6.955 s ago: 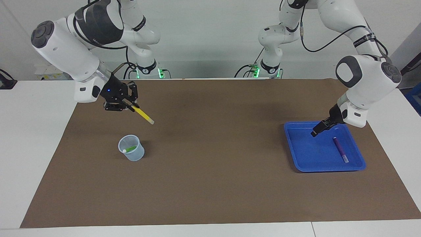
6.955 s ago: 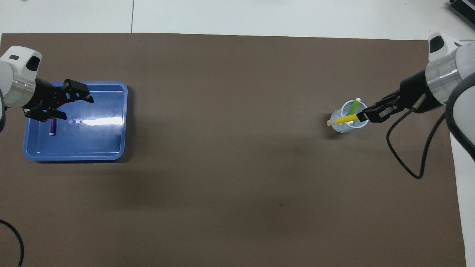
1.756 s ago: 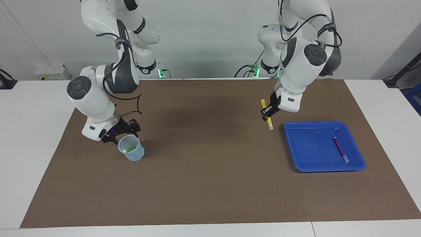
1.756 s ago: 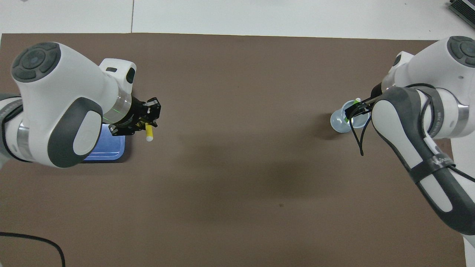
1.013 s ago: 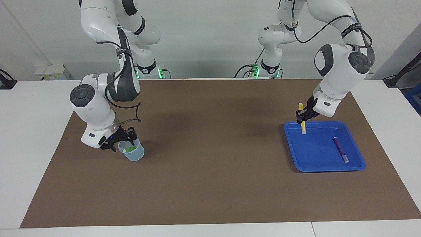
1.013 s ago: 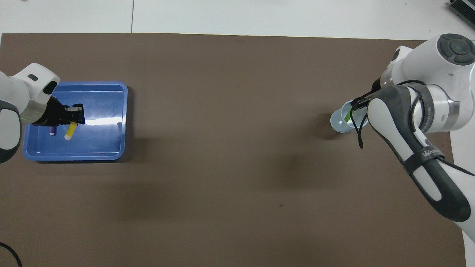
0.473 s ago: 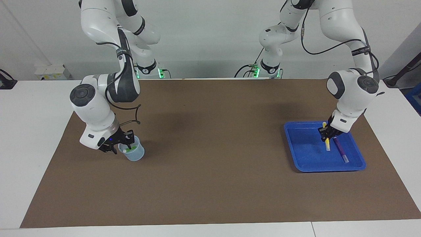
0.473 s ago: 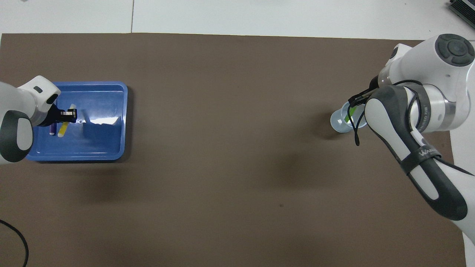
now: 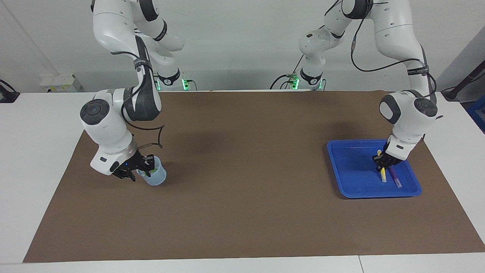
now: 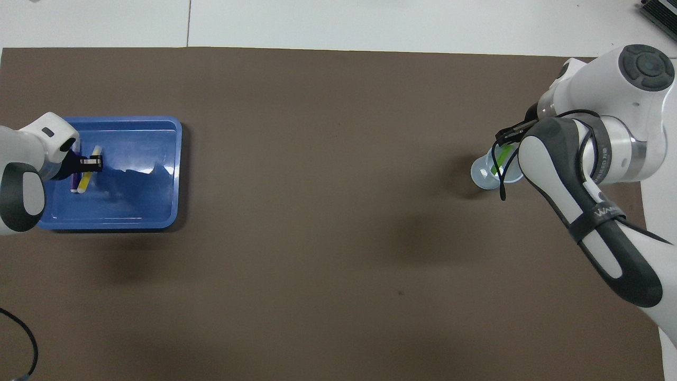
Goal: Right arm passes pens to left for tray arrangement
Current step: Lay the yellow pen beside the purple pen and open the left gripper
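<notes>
left end effector [image 9: 382, 163] low inside tray [image 9: 352, 178] — yellow pen [image 9: 383, 175] gripped, mat [image 9: 242, 197] open

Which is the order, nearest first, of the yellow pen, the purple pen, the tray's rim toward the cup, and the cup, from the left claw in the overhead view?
From the left claw:
1. Yellow pen, in its grip, low in the tray.
2. Purple pen, lying in the tray alongside the yellow one.
3. Tray rim toward the cup.
4. Cup, at the right arm's end, by the right claw.

A white table [image 9: 41, 159] carries a wide brown mat [image 9: 242, 174]. A plain pale wall [image 9: 235, 41] rises at the robots' end, evenly lit, with soft shadows on the mat.
</notes>
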